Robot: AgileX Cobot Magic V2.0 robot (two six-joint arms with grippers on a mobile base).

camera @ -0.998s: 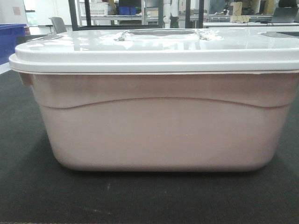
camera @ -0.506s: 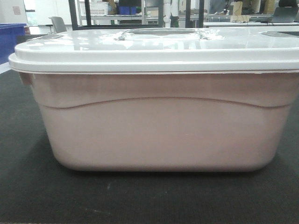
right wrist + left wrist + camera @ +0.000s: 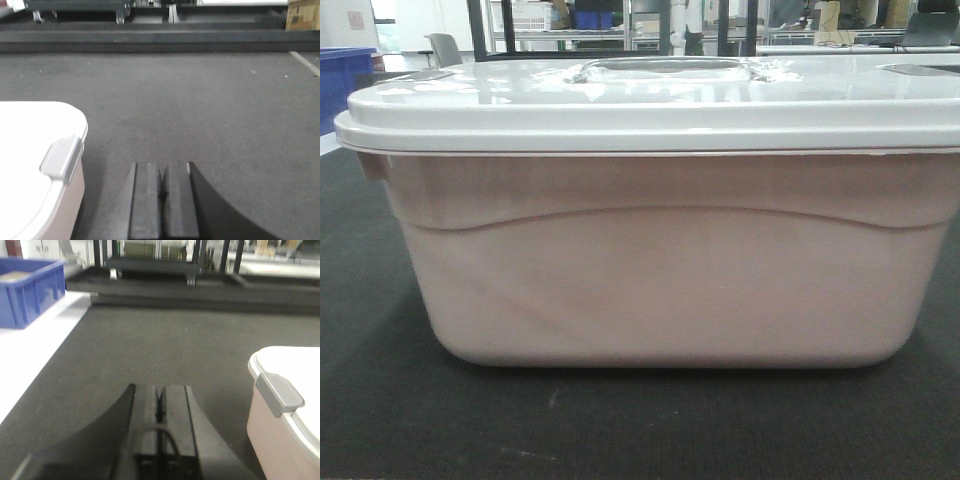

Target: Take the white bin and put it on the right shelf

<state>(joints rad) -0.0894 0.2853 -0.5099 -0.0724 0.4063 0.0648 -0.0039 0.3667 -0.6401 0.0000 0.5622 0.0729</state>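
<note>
1. Filling most of the front view, the white bin [image 3: 650,270] sat on a dark carpet-like surface [image 3: 620,430]; its glossy white lid [image 3: 650,110] was on, with the moulded handle [image 3: 660,68] at the top centre.
2. The left gripper [image 3: 160,399] hung low over the same dark surface, off the bin's left end and apart from it; its jaws were pressed nearly together, with only a thin slit between them, and they gripped nothing.
3. A grey latch [image 3: 279,394] on that end of the bin showed at the right edge of the left wrist view, folded over the lid's rim.
4. The right gripper [image 3: 161,186] hung off the bin's other end, near it but not touching; its jaws likewise met along a narrow seam, with nothing between them.
5. A second grey latch [image 3: 62,156] sat on the bin's corner at the left of the right wrist view, clipped over the rim.
6. A blue crate [image 3: 30,290] stood on a white strip well off to the left; a cardboard box [image 3: 302,15] lay far back at the upper right of the right wrist view.
</note>
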